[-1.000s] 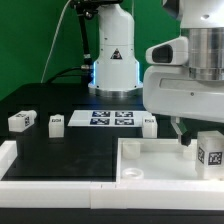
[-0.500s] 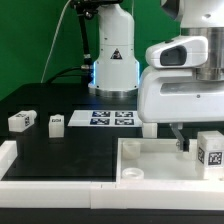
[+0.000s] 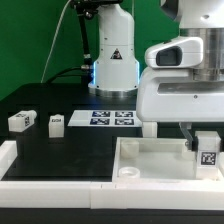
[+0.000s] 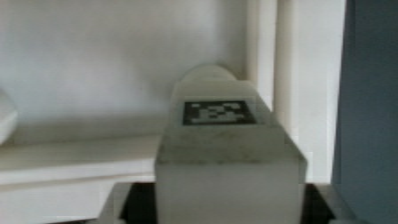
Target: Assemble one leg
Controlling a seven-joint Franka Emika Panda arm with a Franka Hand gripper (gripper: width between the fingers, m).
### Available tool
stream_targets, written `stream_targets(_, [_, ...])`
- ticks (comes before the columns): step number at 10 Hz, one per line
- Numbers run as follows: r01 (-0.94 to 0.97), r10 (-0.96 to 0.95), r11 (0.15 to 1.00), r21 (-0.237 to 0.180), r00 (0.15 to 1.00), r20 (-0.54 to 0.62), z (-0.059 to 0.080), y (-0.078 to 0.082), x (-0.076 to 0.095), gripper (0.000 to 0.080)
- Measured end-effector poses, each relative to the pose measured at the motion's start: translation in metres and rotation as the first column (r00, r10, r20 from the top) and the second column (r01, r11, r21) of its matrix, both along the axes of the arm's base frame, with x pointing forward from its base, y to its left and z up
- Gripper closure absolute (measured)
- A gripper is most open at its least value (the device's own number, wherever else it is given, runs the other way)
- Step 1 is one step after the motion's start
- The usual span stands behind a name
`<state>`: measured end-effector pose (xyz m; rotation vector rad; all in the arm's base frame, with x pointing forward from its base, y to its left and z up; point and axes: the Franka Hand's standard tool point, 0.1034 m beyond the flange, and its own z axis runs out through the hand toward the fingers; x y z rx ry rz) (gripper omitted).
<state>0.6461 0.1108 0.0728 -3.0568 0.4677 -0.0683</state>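
On a black table (image 3: 70,150) before a green backdrop, the gripper (image 3: 203,146) clamps a smooth white tagged leg (image 3: 207,152) upright over the matte white tray (image 3: 150,160), near the exterior view's right.

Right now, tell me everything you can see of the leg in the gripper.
The leg is a small white block, plastic by its look, with a black-and-white square tag on its face, seen close up in the wrist view. There it narrows to a rounded tip. It stands about upright, held by the gripper over the white tray-like piece, at the exterior view's right. Its lower end touches that piece.
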Motion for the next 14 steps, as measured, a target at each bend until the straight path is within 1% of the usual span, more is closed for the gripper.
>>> stream_targets(1, [0.175,-0.175,0.985,0.007,0.985,-0.009,-0.0001,-0.0017,-0.0001,0.0509])
stream_targets(2, [0.345,-0.344,0.938,0.02,0.938,-0.024,-0.0001,-0.0042,-0.0003,0.0509])
stream_targets(3, [0.489,-0.487,0.872,0.028,0.872,-0.042,-0.0003,-0.006,-0.0012,0.0509])
stream_targets(4, [0.598,-0.597,0.801,0.025,0.801,-0.053,-0.0005,-0.006,-0.002,0.0509])
stream_targets(5, [0.712,-0.71,0.702,0.022,0.702,-0.063,-0.0005,-0.006,-0.0034,0.0508])
stream_targets(6, [0.816,-0.813,0.578,0.01,0.577,-0.076,-0.0002,-0.0054,-0.0048,0.0508])
stream_targets(7, [0.862,-0.858,0.508,0.0,0.506,-0.085,-0.0002,-0.0053,-0.005,0.0508])
stream_targets(8, [0.924,-0.92,0.382,-0.006,0.379,-0.102,-0.0003,-0.0058,-0.0057,0.0508])
stream_targets(9, [0.94,-0.934,0.341,-0.008,0.338,-0.113,-0.0003,-0.0066,-0.006,0.0508])
stream_targets(11, [0.954,-0.947,0.301,-0.008,0.298,-0.124,-0.0005,-0.0048,-0.0064,0.0508])
stream_targets(12, [0.933,-0.926,0.359,-0.004,0.356,-0.122,-0.001,-0.0054,-0.0065,0.0346])
stream_targets(13, [0.931,-0.924,0.366,-0.003,0.363,-0.122,-0.001,-0.0032,-0.0068,0.0216])
stream_targets(14, [0.914,-0.907,0.406,-0.002,0.403,-0.121,-0.0009,0.002,-0.0078,0.0216])
